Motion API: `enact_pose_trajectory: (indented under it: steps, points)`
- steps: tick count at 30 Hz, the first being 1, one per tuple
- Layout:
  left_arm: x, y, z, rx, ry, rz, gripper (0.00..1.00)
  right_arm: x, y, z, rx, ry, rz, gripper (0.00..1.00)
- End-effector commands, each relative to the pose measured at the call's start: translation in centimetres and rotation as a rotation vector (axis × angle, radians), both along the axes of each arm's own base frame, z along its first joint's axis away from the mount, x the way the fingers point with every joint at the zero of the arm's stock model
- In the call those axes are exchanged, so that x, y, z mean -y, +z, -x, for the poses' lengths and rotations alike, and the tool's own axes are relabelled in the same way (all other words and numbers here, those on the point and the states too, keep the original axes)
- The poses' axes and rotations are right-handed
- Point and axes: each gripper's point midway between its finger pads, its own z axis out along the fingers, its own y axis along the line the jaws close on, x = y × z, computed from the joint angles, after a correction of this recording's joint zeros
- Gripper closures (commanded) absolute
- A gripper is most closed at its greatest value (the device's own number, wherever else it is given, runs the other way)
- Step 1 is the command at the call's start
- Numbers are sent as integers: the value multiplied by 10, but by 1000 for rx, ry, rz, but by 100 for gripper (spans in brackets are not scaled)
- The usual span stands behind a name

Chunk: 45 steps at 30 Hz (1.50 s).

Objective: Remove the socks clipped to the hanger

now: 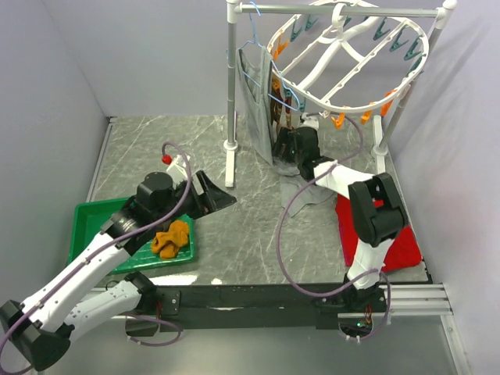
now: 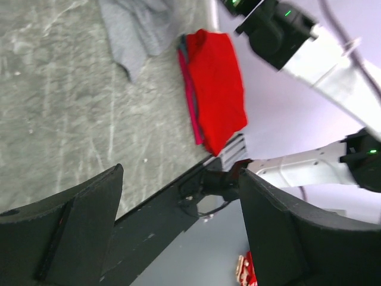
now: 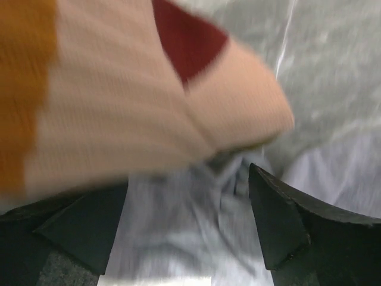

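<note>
Nearby, grey top beside sock, red cloth

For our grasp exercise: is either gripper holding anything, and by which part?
Nothing. The left gripper and right gripper are open; a sock hangs ungripped nearby.

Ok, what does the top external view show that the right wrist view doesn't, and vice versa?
Only top external: the hanger on its rail, the green tray holding a mustard sock, the left claw, the red cloth. Only right wrist: a tan ribbed sock close up, and that the right claw is open. Both: grey fabric, the marble table.
</note>
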Motion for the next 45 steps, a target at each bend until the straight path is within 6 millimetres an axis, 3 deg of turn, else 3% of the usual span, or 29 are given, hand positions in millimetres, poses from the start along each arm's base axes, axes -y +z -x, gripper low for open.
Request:
enact_pose_trajectory:
  steps: [1, 3, 7, 9, 10, 12, 13, 18, 20, 24, 27, 33, 35, 40, 45]
  points:
    - [5, 12, -9, 63, -23, -32, 16, 13, 29, -45, 116, -55, 60, 18]
    - [10, 11, -12, 64, -36, -33, 16, 20, 20, -53, 107, -97, 91, 24]
    - [16, 8, -14, 58, -63, -33, 16, 24, 27, -64, 131, -129, 87, 42]
    - [18, 6, -16, 56, -69, -36, 16, 22, 27, -65, 123, -137, 66, 63]
    - [18, 6, -17, 57, -66, -37, 16, 22, 27, -64, 115, -138, 61, 82]
    - [21, 6, -18, 57, -74, -36, 16, 19, 34, -59, 115, -131, 31, 94]
    - [21, 7, -19, 61, -73, -32, 16, 19, 29, -51, 103, -124, 24, 100]
    - [28, 14, -22, 73, -84, 6, 16, 12, 41, -10, 44, -77, -91, 100]
    - [31, 20, -22, 88, -98, 27, 16, -4, 48, 7, 22, 18, -156, 100]
    - [39, 35, -19, 103, -128, 83, 11, -13, 55, 51, -29, 104, -230, 100]
    - [41, 45, -17, 128, -138, 128, 8, -17, 61, 78, -42, 174, -267, 100]
    - [48, 49, -10, 133, -166, 164, 5, -21, 71, 132, -82, 265, -333, 100]
    - [55, 53, -2, 140, -203, 181, 2, -26, 83, 148, -71, 316, -377, 100]
    - [78, 57, 10, 152, -238, 169, 1, -37, 88, 189, -144, 420, -474, 100]
    - [102, 58, 22, 184, -291, 166, 1, -32, 104, 225, -148, 476, -468, 100]
